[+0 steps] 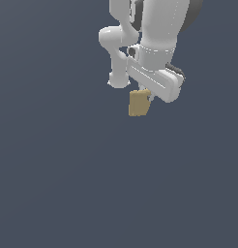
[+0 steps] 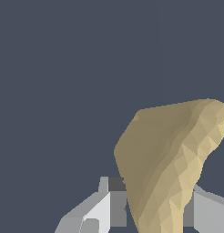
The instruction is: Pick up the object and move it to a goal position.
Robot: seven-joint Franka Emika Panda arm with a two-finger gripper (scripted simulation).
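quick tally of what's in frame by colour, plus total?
Tan-yellow: 1, the slab, clamped in the pincer.
White/grey: 1, the robot arm, pincer included; its fingers flank the slab in the wrist view.
Total: 2, against a plain dark grey-blue background.

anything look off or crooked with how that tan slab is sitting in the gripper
Slightly. The tan slab sits between the gripper fingers at a tilt, leaning to one side rather than square. Nothing looks damaged or dropped.
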